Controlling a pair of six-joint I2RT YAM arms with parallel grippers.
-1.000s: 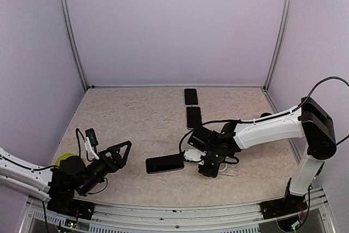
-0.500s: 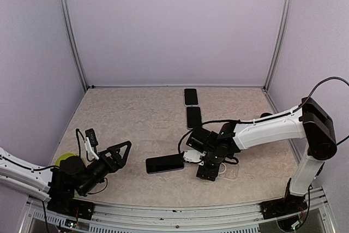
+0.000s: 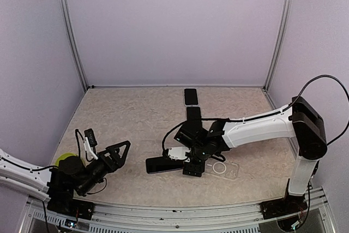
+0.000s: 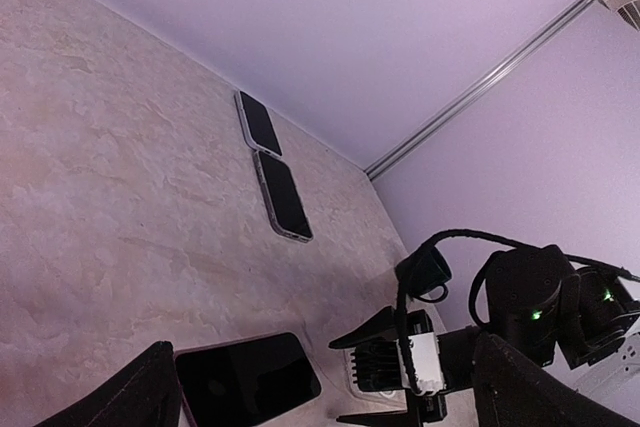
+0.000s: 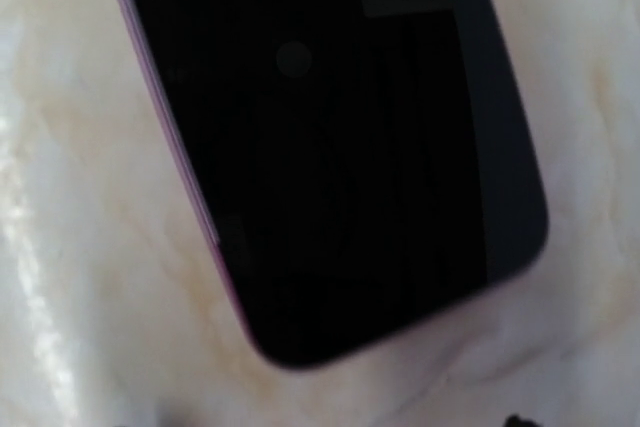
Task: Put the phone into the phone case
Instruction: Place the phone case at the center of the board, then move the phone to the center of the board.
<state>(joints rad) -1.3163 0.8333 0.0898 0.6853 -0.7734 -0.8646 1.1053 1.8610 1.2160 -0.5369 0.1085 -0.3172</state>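
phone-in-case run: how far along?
Done: nothing is seated yet. The clear case lies empty beside the phone. In hand: the right pincer sits low at the phone's case-side end, jaws spread, not gripping. The left pincer is open and idle. Left to do: grasp the phone and seat it in the case.

The right arm (image 3: 256, 128) and left arm (image 3: 22, 174) are built of white links and black joints. A black cable (image 3: 327, 76) is looped over the right; a yellow-green cap (image 3: 67, 161) is set behind the black left gripper (image 3: 126, 153).
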